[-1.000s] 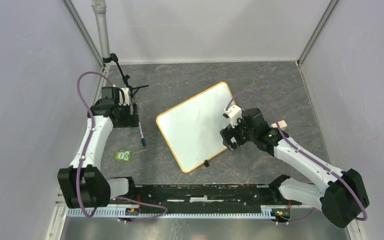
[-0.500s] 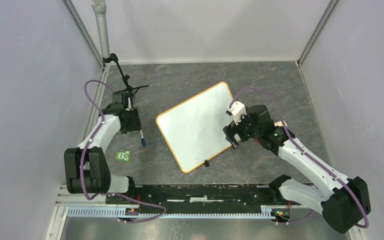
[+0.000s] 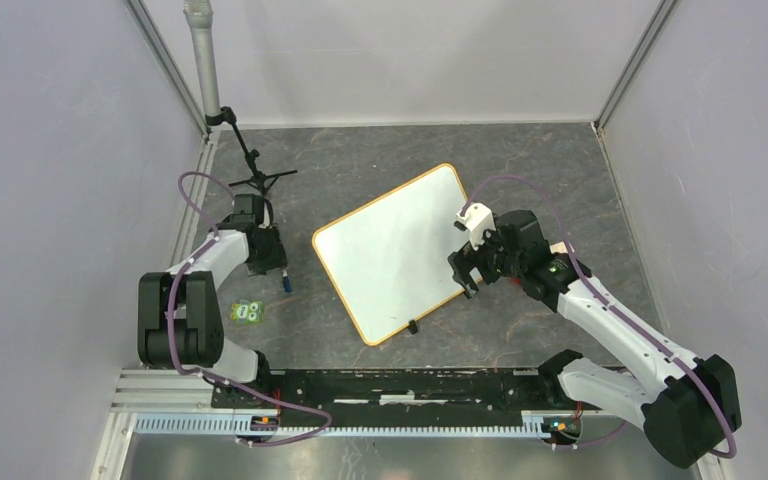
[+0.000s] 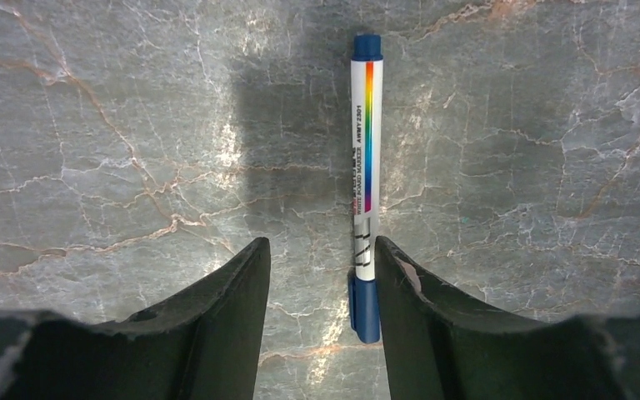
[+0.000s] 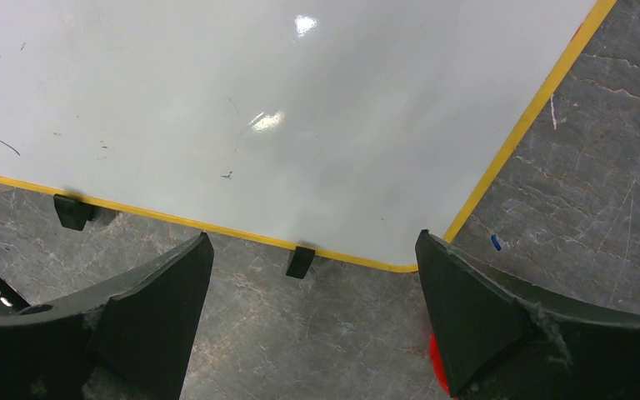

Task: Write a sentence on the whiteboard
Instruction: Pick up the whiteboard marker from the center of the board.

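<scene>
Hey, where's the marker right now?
In the left wrist view the marker lies flat on the table, just ahead of the left tool. Seen from overhead, it is left of the whiteboard, near the green card.

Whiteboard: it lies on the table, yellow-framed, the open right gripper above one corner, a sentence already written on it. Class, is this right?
Wrong in one respect: no sentence is written yet. The right wrist view shows the whiteboard blank apart from faint scuffs. The rest stands: it lies on the table, yellow-framed, the open right gripper above one corner.
</scene>
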Available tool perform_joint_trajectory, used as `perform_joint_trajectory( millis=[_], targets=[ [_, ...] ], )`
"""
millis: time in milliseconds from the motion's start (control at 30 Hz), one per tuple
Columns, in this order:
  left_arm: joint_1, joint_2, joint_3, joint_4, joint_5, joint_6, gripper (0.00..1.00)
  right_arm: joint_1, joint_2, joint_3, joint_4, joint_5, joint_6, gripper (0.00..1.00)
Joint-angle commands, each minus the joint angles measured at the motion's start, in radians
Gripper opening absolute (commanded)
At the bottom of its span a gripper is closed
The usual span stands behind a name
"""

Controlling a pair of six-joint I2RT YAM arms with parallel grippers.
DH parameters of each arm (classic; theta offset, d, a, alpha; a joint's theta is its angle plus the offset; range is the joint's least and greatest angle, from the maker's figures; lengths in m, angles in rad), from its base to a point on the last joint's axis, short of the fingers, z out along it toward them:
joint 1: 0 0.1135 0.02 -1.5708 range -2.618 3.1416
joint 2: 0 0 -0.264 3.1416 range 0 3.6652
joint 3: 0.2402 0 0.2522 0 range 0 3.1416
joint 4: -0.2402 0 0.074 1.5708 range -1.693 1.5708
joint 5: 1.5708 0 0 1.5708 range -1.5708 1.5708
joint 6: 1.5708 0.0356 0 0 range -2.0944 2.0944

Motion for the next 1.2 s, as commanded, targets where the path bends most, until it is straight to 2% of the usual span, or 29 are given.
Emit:
perform_joint_trajectory(
  millis=[0, 267, 333, 467, 533, 767, 933, 1167],
  targets=[
    [-0.003, 0.017, 0.003, 0.066, 0.013, -0.054, 0.55, -0.007, -0.022, -0.008, 0.031, -0.005, 0.009, 0.98],
    [-0.003, 0.161, 0.078, 0.008, -0.019, -0.082, 0.47, -0.009, -0.014, -0.005, 0.027, -0.009, 0.012, 0.98],
    [-0.003, 0.177, 0.088, -0.002, -0.029, -0.087, 0.4, -0.012, -0.015, -0.004, 0.025, -0.008, 0.012, 0.98],
    [-0.004, 0.147, 0.076, -0.009, -0.04, -0.083, 0.2, -0.014, -0.013, 0.003, 0.019, -0.006, 0.011, 0.98],
    [0.009, 0.105, 0.066, -0.02, -0.039, -0.078, 0.15, -0.014, -0.01, 0.007, 0.018, -0.013, 0.012, 0.98],
    [0.083, -0.106, 0.085, -0.124, -0.008, -0.073, 0.07, -0.015, 0.005, 0.034, 0.007, -0.055, 0.014, 0.98],
    [0.095, -0.281, 0.116, -0.207, 0.027, -0.034, 0.02, -0.015, -0.004, 0.062, -0.003, -0.139, 0.001, 0.98],
    [0.072, -0.462, 0.251, -0.301, 0.356, 0.109, 0.02, -0.016, 0.0, 0.166, -0.029, -0.221, -0.024, 0.98]
  ],
)
